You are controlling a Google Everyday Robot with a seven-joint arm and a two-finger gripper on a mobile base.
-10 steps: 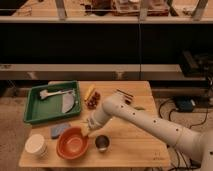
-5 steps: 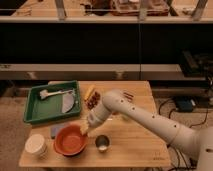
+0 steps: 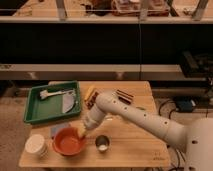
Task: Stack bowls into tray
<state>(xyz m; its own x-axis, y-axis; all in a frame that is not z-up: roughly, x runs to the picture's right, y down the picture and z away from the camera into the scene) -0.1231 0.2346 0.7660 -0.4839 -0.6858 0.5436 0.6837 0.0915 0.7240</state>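
Observation:
The orange bowl (image 3: 66, 142) sits at the front left of the wooden table. My gripper (image 3: 81, 131) is at the bowl's right rim and is shut on it. The arm reaches in from the right. The green tray (image 3: 32, 106) stands at the back left of the table and holds a utensil (image 3: 51, 93) and a grey piece (image 3: 69, 103). The dark maroon bowl is not in view.
A small steel cup (image 3: 102, 143) stands just right of the orange bowl. A white cup (image 3: 36, 145) is at the front left corner. A blue flat thing (image 3: 56, 129) lies behind the bowl. Snack packets (image 3: 90, 94) (image 3: 125, 96) lie at the back. Shelves stand behind the table.
My gripper has moved a little to the left, and the orange bowl has shifted left with it, away from the steel cup.

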